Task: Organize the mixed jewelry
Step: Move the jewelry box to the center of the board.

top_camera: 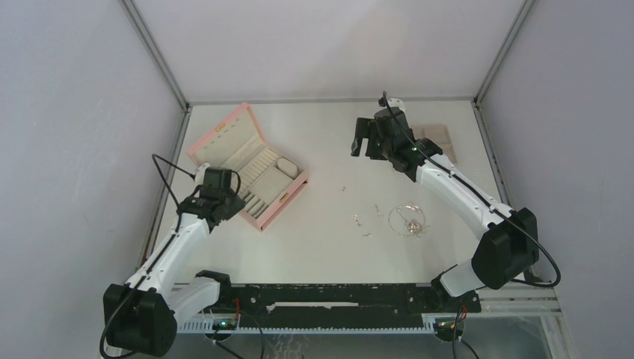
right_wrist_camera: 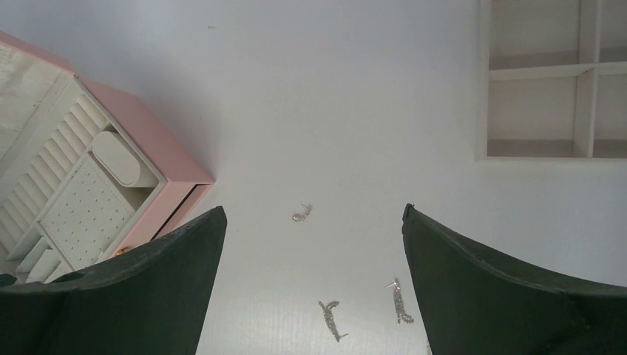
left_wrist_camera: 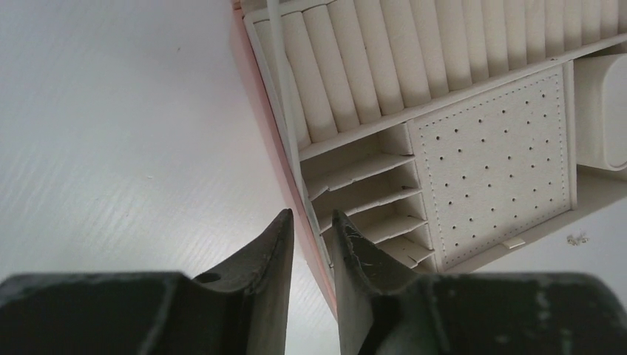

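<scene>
The mixed jewelry lies loose on the white table: a looped silver chain necklace [top_camera: 407, 219] and small earring pieces [top_camera: 357, 219] to its left. The right wrist view shows three earrings, one small [right_wrist_camera: 301, 214] and two long dangling ones [right_wrist_camera: 330, 318] [right_wrist_camera: 400, 302]. My right gripper [top_camera: 362, 146] [right_wrist_camera: 313, 211] is wide open and empty, held high above them. My left gripper [top_camera: 223, 200] [left_wrist_camera: 310, 218] hangs over the near-left wall of the open pink box [top_camera: 247, 164] [left_wrist_camera: 285, 159]. Its fingers stand a narrow gap apart and clamp nothing.
The pink box [right_wrist_camera: 140, 133] has beige ring rolls, small slots and a perforated earring panel [left_wrist_camera: 492, 159]. A flat beige compartment tray [top_camera: 441, 136] [right_wrist_camera: 588, 70] sits at the far right, partly hidden by my right arm. White walls enclose the table.
</scene>
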`<state>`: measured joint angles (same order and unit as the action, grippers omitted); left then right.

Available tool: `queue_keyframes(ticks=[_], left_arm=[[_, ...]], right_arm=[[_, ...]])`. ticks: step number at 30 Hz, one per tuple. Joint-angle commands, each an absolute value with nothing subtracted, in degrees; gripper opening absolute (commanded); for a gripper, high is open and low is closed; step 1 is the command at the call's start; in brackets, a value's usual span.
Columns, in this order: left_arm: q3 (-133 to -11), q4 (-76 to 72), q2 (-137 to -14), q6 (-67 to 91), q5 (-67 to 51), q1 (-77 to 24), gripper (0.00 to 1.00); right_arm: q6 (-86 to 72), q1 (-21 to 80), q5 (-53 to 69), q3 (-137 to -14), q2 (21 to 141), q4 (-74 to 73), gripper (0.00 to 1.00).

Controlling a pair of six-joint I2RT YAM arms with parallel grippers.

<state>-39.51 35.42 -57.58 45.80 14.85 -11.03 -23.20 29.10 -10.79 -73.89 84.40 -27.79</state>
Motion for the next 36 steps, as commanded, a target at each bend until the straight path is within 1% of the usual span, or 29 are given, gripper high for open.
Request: queue_keyframes(ticks=[1,5,10,13,15,16,17,27,36], left_arm=[[-39.51,33.17,-57.83,47.22,15.65,-11.16,0.30],[-39.45,33.22,-58.54,47.03,15.35,-11.17,0.24],[-39.46,33.64,-59.26,46.73,14.95,-11.19,0.23],[-39.47,33.66,-59.51,46.38,14.56,-11.21,0.19],[-39.54,33.75,-60.17,45.88,14.14,-11.21,0.10],[-39.67,33.72,-60.66,45.37,13.89,-11.18,0.01],[-39.79,33.48,-61.11,44.53,13.28,-11.16,0.00],[-45.57,30.55,-68.78,29.35,7.15,-11.25,0.00],[-53.35,28.51,-75.92,25.56,1.08,-13.08,0.00]], right_arm=[[-24.08,28.56,-10.42,-76.21,84.11,-27.42,0.98],[-24.23,28.40,-10.38,-76.20,84.28,-27.67,0.97],[-24.52,28.30,-10.37,-76.21,84.63,-28.18,0.97],[-24.68,28.23,-10.47,-76.25,84.72,-28.48,0.97],[-24.77,28.25,-10.46,-76.20,84.81,-28.56,0.97],[-24.79,28.21,-10.49,-76.21,84.81,-28.64,0.97],[-24.79,28.19,-10.53,-76.20,84.81,-28.65,0.97],[-24.96,27.46,-10.72,-76.22,84.88,-29.34,0.96],[-26.01,26.74,-11.28,-76.20,84.90,-31.06,0.96]])
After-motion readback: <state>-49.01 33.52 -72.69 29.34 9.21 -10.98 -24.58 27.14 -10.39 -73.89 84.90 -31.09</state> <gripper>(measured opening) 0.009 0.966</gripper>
